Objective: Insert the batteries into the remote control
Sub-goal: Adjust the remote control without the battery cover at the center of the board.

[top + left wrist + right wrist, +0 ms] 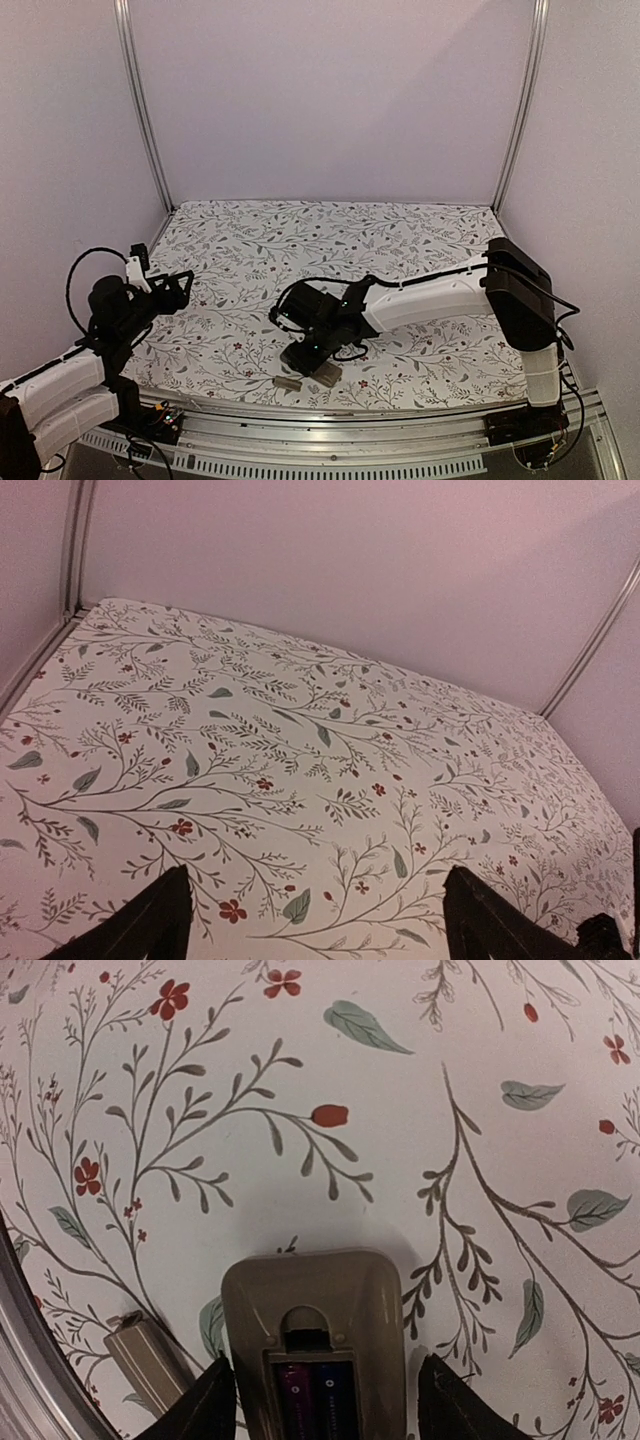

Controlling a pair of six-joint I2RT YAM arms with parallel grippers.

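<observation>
Greyish-tan plastic remote control [315,1305] lies back up between the right pincer's [325,1388] fingers; whether they grip it, I cannot tell. Two purple-blue cylindrical batteries [298,1400] fill its recess.

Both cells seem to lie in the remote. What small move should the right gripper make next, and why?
Probably close the right gripper on the remote control to steady it. Its fingers straddle the remote's sides, the two batteries lie in the open recess, and a tan cover-like piece lies beside it, not yet fitted.
</observation>
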